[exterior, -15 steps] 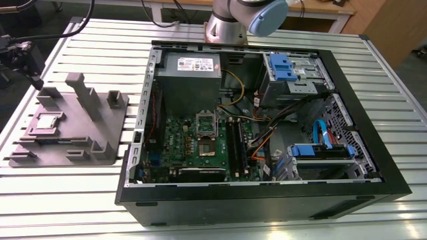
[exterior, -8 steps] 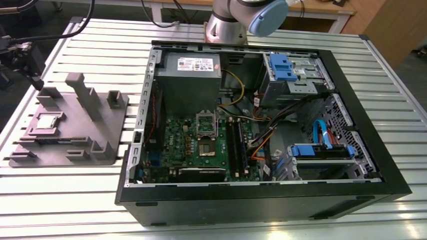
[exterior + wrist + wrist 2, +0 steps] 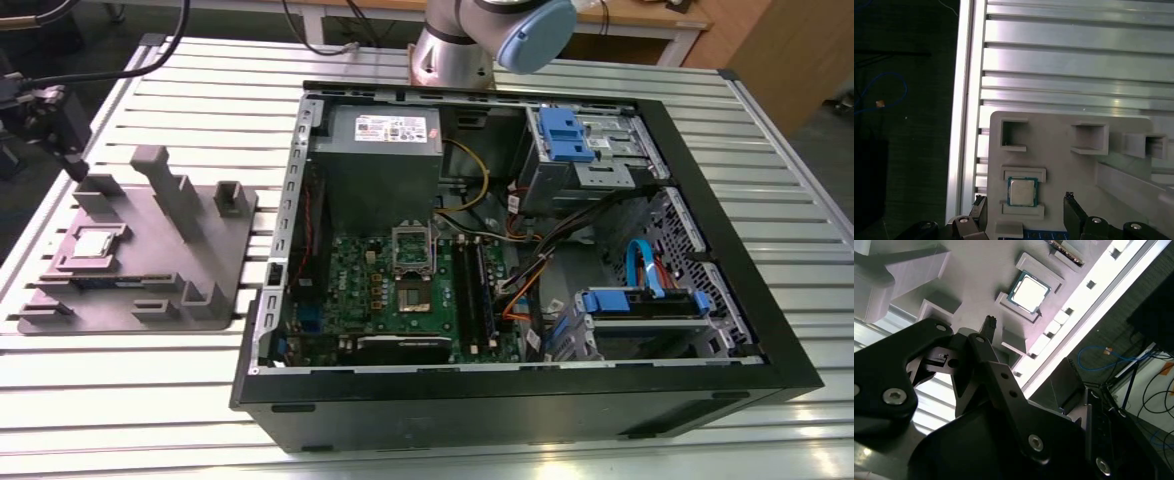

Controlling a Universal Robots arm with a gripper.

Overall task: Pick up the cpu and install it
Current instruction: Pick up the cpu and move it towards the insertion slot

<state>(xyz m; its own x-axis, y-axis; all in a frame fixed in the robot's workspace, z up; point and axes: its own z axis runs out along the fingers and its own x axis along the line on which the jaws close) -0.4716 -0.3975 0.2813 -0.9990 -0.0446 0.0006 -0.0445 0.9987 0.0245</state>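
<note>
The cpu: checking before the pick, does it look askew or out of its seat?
Nothing stands out. The cpu lies flat and square in its recess on the grey fixture plate.

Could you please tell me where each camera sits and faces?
Exterior view: above the table, looking down at the computer case and fixture plate; the arm shows.
First wrist view: on the wrist, facing the fixture plate past the open gripper.
Second wrist view: same wrist, slanted past the gripper's links.
Both wrist views share the cpu.
</note>
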